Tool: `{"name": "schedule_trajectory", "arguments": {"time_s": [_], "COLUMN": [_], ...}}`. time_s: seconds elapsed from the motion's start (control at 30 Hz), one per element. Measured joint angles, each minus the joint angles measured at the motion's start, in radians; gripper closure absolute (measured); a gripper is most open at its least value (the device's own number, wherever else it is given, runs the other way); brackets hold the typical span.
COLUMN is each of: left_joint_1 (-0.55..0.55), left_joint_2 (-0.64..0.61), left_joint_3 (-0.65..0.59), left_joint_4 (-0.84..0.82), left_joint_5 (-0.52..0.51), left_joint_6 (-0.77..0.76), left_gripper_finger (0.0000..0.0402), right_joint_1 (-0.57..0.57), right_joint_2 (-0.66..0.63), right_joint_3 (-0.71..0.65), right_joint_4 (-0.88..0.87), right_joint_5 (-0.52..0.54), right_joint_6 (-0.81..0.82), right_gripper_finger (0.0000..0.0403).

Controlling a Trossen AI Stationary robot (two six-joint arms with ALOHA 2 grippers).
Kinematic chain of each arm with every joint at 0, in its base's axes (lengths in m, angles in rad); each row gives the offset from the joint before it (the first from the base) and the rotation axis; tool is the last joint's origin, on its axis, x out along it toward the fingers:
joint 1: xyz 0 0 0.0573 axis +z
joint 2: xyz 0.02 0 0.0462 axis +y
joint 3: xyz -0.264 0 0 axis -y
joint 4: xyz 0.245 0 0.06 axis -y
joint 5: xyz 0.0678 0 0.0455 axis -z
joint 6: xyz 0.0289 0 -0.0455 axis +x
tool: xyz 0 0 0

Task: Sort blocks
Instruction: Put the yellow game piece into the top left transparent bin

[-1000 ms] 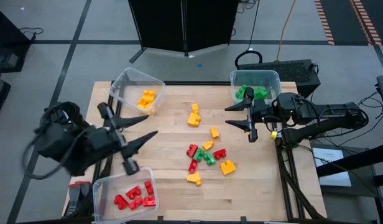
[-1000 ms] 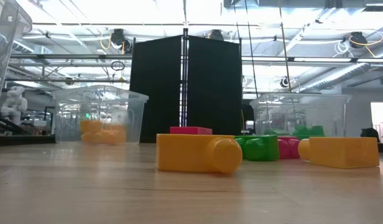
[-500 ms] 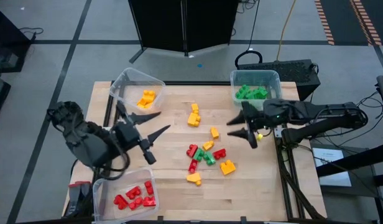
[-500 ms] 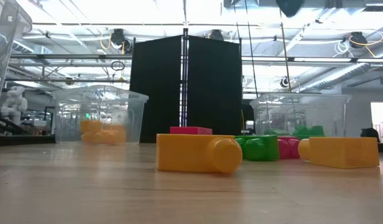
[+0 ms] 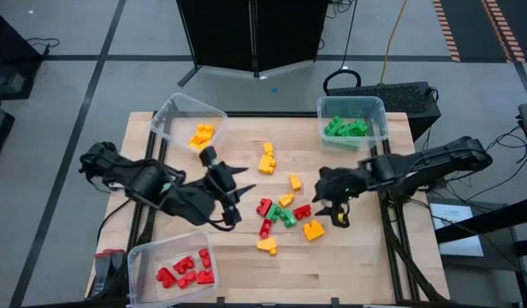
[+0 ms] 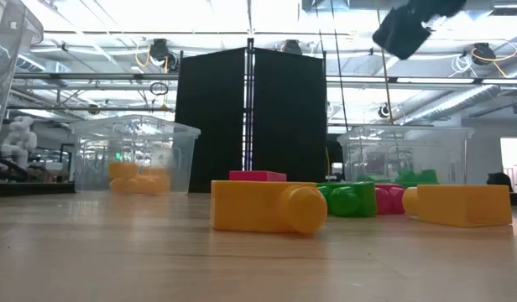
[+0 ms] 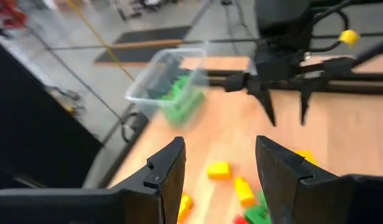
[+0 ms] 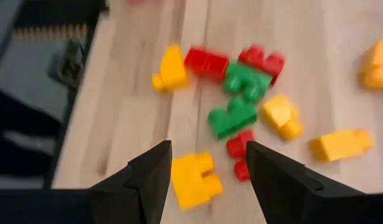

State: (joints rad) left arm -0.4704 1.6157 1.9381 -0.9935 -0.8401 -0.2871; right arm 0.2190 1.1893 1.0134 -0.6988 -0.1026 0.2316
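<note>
Centrally, loose blocks [image 5: 285, 210] between three clear bins [image 5: 188, 122].

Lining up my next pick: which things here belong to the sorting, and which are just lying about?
Job:
- loose blocks mid-table
- yellow bin, green bin, red bin
- left claw and right claw, both open, empty

Lying about:
- black panel
- black box behind the table

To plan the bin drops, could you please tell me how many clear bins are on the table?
3: one with yellow blocks at the far left corner, one with green blocks at the far right, one with red blocks at the near left.
</note>
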Motion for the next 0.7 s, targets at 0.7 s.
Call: {"name": "schedule_trajectory", "arguments": {"time_s": [0.7], "left_joint_1": [0.268], "left_joint_2": [0.316], "left_joint_3": [0.0], "left_joint_4": [0.016], "left_joint_5": [0.388], "left_joint_6": [0.013], "left_gripper_finger": [0.024], "right_joint_1": [0.172], "right_joint_2": [-0.142], "right_joint_3": [0.0], "right_joint_4": [-0.528], "right_joint_5": [-0.104], "right_joint_6": [0.265], "right_gripper_finger": [0.0202]}}
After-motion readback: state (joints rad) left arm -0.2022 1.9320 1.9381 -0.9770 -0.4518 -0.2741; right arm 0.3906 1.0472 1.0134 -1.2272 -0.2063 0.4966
